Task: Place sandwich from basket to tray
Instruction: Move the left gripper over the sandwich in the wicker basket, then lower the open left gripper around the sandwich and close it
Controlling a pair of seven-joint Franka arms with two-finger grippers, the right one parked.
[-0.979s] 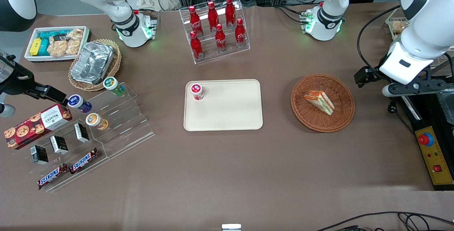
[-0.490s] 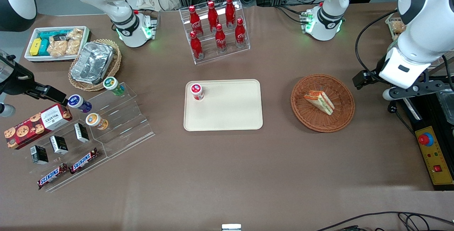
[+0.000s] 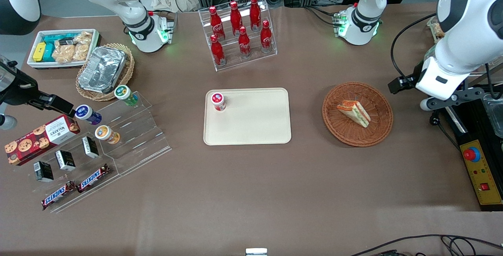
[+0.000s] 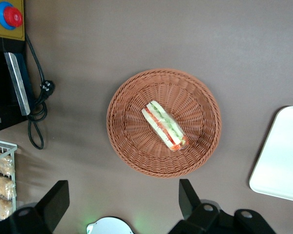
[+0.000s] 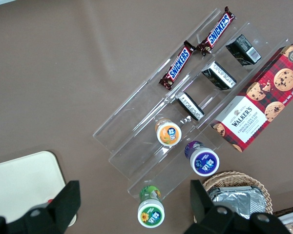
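Front view, from near to far: bare brown tabletop [image 3: 251,193] first, then the cream tray [image 3: 255,126] in the middle, carrying only a small red-capped jar [image 3: 218,101] at one corner. Beside the tray, toward the working arm's end, the round reddish-brown basket [image 3: 338,130], with the sandwich [image 3: 354,113] lying on its side inside. Farther still, a clear rack of red bottles [image 3: 239,28].

Hand [image 3: 410,87] held high above the tabletop, just beside the basket toward the working arm's end, not yet over the sandwich. Wrist view: both fingers [image 4: 188,197] spread wide apart, nothing held between them, sandwich and basket visible well below.

Task judged to be at the very beginning. Nothing done so far: sandwich untouched in the basket, tray without it. Left to do: centre over the basket, descend, grip the wedge, lift, carry across to the tray, set down on a free part away from the jar, release.
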